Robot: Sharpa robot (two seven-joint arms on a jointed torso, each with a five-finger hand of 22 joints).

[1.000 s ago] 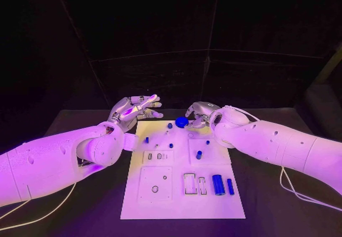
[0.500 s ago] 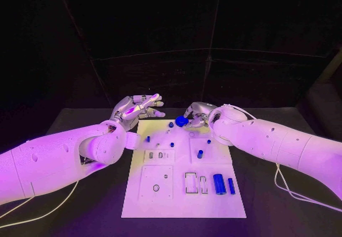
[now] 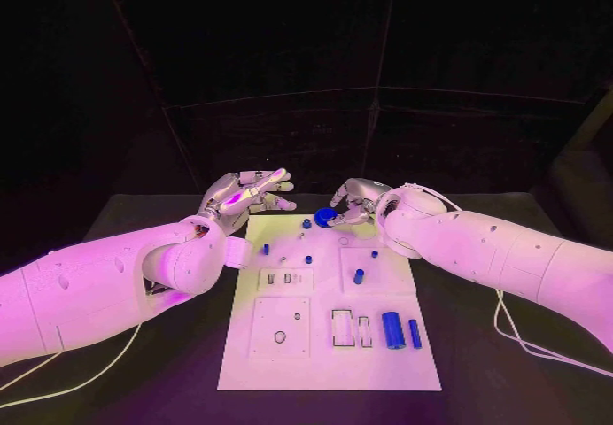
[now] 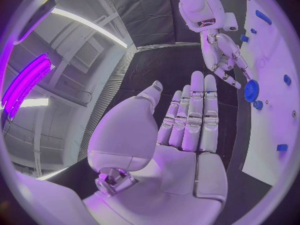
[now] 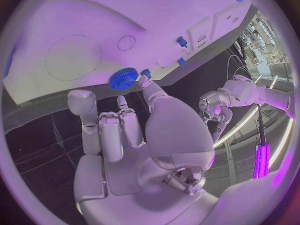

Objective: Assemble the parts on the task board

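Observation:
The white task board (image 3: 320,354) lies in the middle of the table, with small blue pegs (image 3: 308,259) standing in its far half. My right hand (image 3: 359,202) hovers over the board's far edge and has its fingers open around a blue gear (image 3: 326,215) that rests on the board. In the right wrist view the gear (image 5: 124,78) sits on the board (image 5: 125,15), near a drawn circle. The left wrist view shows the gear (image 4: 251,90) under the right hand's fingers (image 4: 225,60). My left hand (image 3: 243,197) is raised at the board's far left corner, fingers straight and together, holding nothing (image 4: 187,130).
A thick blue cylinder (image 3: 392,330) and a thinner one (image 3: 414,333) lie at the board's near right, beside two rectangular slots (image 3: 341,328). More blue pegs (image 3: 358,276) stand mid-board. Black table (image 3: 511,372) surrounds the board on both sides.
My right hand has shifted slightly, but the gear has stayed at the board's far edge. The left hand has stayed in place.

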